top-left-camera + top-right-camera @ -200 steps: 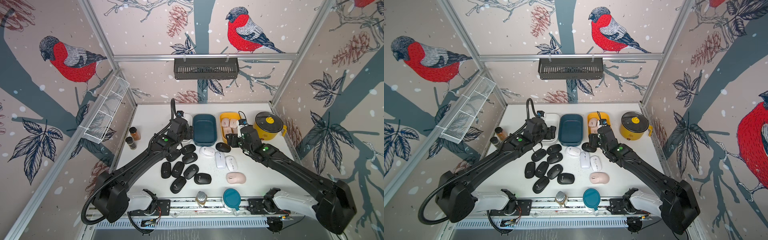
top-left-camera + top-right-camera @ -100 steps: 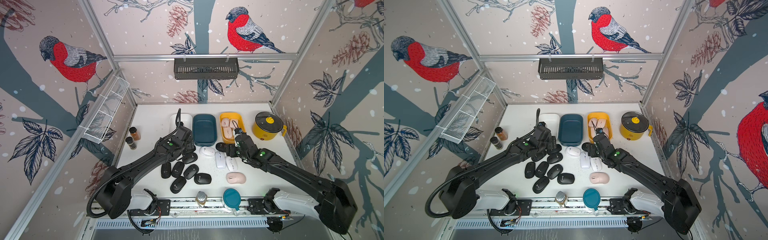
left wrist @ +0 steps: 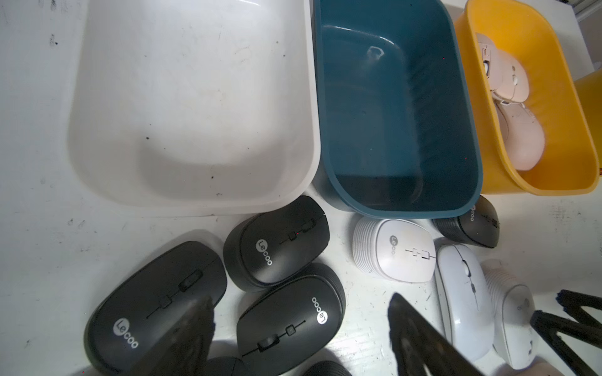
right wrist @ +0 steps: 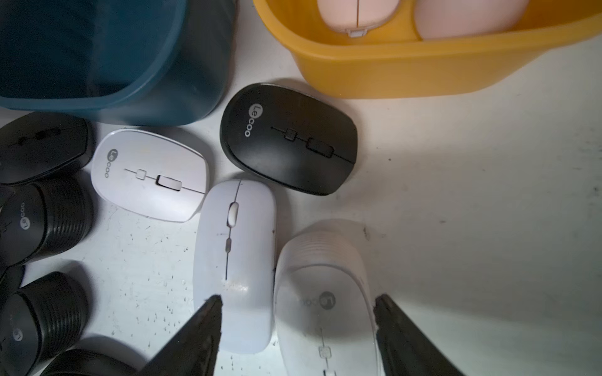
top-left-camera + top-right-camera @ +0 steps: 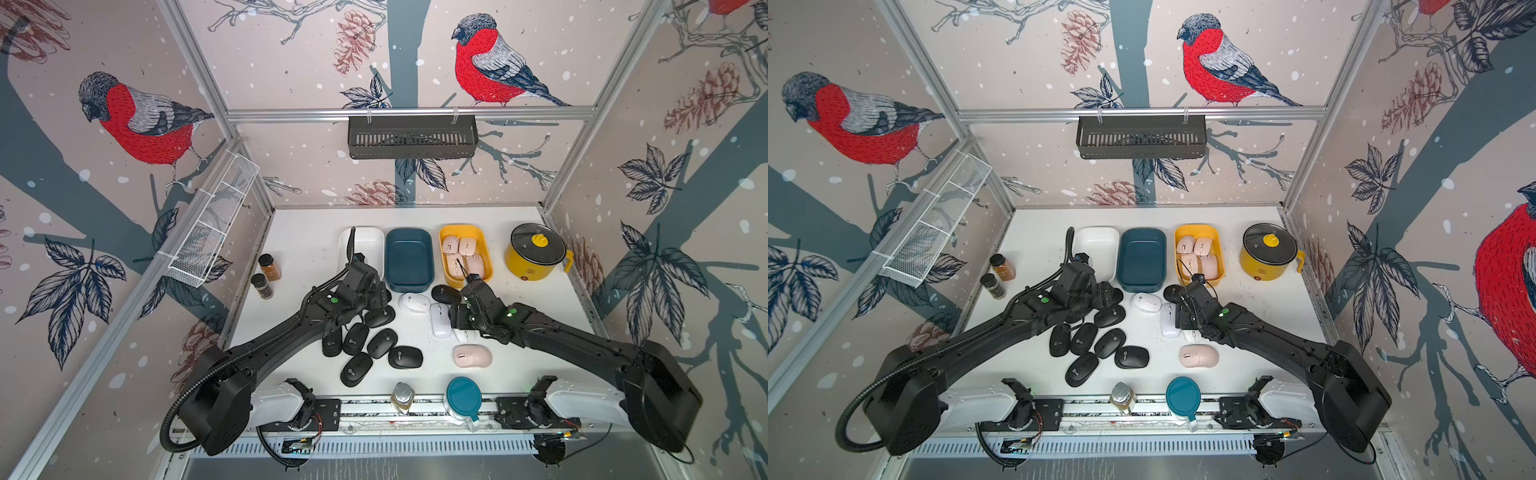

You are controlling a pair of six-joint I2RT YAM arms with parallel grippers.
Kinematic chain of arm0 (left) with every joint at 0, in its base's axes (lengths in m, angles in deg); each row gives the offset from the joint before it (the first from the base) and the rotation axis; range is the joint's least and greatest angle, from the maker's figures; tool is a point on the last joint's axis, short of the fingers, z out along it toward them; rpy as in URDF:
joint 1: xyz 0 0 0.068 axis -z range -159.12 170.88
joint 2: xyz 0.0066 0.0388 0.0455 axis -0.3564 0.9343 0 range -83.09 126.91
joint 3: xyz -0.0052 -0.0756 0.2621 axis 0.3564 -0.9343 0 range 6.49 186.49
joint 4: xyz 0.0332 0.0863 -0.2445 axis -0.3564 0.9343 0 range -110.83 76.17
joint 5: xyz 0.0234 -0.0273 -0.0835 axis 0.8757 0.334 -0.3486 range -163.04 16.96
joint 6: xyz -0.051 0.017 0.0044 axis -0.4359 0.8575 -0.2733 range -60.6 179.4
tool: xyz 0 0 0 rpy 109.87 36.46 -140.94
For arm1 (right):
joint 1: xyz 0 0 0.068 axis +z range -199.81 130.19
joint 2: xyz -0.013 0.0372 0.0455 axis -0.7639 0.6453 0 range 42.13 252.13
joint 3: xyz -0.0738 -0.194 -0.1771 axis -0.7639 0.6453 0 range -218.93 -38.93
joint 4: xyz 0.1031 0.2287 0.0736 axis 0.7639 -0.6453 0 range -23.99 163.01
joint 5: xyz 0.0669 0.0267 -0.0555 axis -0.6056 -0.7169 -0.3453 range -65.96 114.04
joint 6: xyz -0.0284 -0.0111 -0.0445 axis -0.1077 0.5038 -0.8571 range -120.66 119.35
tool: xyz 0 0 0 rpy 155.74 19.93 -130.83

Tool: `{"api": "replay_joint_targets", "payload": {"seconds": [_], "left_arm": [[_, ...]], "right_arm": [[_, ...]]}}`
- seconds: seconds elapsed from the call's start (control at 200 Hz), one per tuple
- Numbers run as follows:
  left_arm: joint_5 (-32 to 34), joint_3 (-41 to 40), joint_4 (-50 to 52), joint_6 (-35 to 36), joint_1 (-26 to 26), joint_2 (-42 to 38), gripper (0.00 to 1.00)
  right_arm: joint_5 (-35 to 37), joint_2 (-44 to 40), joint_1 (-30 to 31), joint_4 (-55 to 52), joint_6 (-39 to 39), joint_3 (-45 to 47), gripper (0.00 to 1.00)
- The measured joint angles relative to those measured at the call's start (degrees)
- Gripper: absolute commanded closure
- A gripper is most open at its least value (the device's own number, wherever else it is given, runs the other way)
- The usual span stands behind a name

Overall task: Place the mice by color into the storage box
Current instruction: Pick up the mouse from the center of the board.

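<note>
Three storage boxes stand in a row at the back: white (image 5: 362, 246), teal (image 5: 409, 258) and yellow (image 5: 445, 266). The white and teal ones are empty; the yellow one holds several pink mice (image 5: 461, 246). Several black mice (image 5: 381, 343) lie in a cluster, and one more black mouse (image 5: 444, 294) is by the yellow box. Three white mice (image 4: 150, 174) and a lone pink mouse (image 5: 472, 356) lie on the table. My left gripper (image 3: 301, 299) is open above a black mouse (image 3: 290, 325). My right gripper (image 4: 298, 298) is open, straddling a long white mouse (image 4: 234, 254) and a ribbed white mouse (image 4: 322, 293).
A yellow pot (image 5: 534, 257) stands at the back right. Two spice jars (image 5: 266, 274) are at the left edge. A teal lid (image 5: 463, 395) and a small bottle (image 5: 402, 397) sit at the front rail. A black rack (image 5: 411, 137) hangs on the back wall.
My right gripper has come back from the yellow box to the white mice, its jaws a little wider. My left gripper has moved from the white box to over the black mice.
</note>
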State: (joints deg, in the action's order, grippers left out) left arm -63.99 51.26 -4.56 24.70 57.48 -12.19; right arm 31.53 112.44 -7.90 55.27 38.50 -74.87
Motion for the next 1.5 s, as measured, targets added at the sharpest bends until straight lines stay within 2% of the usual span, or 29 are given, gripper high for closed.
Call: {"api": "replay_joint_targets", "payload": {"seconds": [0.52,1.116,1.501], "left_arm": [[2.38,-0.92,-0.96,-0.98,0.0,-1.29,0.17],[3.13,-0.92,-0.63,-1.27,0.0,-1.11,0.17],[3.06,-1.31,-0.68,-2.14,0.0,-1.03,0.16]], "right_arm": [[-1.14,7.8,0.28,0.87,-2.97,-0.33,0.27],[-0.09,5.81,0.31,-2.97,-2.93,-0.07,0.28],[1.55,9.01,0.9,-3.08,-2.93,-0.07,0.29]]}}
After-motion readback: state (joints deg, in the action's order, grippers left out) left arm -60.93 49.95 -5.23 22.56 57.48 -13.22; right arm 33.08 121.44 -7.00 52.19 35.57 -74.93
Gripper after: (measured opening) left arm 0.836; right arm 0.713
